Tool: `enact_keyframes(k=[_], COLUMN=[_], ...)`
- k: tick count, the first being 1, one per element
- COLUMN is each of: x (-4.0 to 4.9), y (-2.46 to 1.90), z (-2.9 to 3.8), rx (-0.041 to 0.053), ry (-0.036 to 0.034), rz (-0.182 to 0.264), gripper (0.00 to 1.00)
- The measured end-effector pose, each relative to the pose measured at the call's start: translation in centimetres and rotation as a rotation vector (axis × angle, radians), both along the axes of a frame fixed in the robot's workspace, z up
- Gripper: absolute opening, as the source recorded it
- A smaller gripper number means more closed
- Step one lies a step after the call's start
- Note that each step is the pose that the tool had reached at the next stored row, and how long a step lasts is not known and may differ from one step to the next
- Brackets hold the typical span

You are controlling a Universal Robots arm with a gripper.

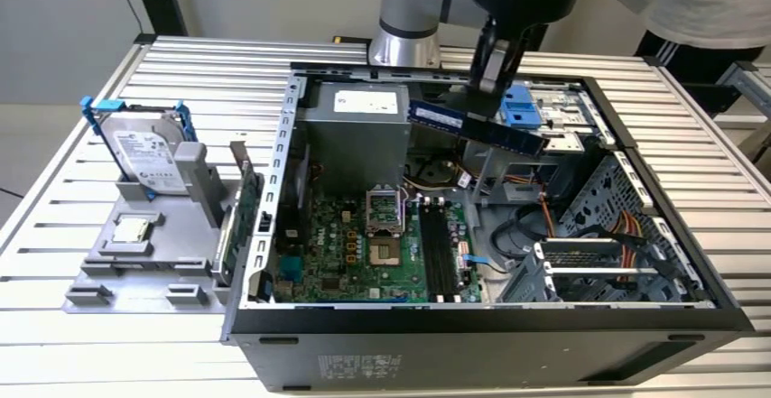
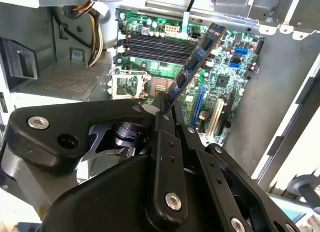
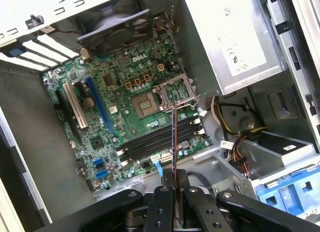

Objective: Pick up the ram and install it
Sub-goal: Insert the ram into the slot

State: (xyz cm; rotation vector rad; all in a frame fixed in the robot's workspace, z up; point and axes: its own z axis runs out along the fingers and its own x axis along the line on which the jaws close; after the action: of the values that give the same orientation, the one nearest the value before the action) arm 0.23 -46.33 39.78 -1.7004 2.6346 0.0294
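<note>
Exterior view, taken from its left: a grey fixture (image 1: pixel 121 258) on the slatted table (image 1: pixel 49 236) carried the hard drive (image 1: pixel 143 150), and the green card (image 1: pixel 247 208) stood on edge just beside the wall of the open computer case (image 1: pixel 482 348). Neither was touched.

Inside the case lay the motherboard (image 1: pixel 349 254), with the dark memory slots (image 1: pixel 436 254) running alongside the processor socket (image 1: pixel 383 213).

Further toward the exterior view's right, the gripper (image 1: pixel 488 87) hung over the back of the case. Its jaws were closed narrowly on the ram (image 1: pixel 476 127), which sat in the air, well above the board and apart from the slots. It sloped down toward the blue drive bay (image 1: pixel 521 109).

In the second wrist view the ram (image 2: pixel 197 56) stuck out of the gripper (image 2: pixel 165 99) at a slant, pinched near its middle. In the first wrist view the stick (image 3: pixel 173 142) appeared edge-on, crossing the memory slots (image 3: pixel 155 139) rather than lying along them.

The main risks, as I judged them:
- **Pivoting or slipping:** with the grip near the middle, either free end could pivot or slip if it brushed the drive bay, the case rim or the loose cables (image 1: pixel 566 226).
- **Skewed entry:** if the stick came down skewed or across a slot, the push could land on the slot's edge or latches. That could strain the board or leave the module half seated.
- **Notch orientation:** I could not tell which way the notch faced, so a reversed entry was also possible.
</note>
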Motion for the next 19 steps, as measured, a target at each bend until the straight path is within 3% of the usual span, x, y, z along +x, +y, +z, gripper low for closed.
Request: enact_keyframes(k=[19], x=[0.00], y=[0.00], z=[-0.02], rx=[0.0001], ry=[0.0000], rz=[-0.188], gripper=[0.00])
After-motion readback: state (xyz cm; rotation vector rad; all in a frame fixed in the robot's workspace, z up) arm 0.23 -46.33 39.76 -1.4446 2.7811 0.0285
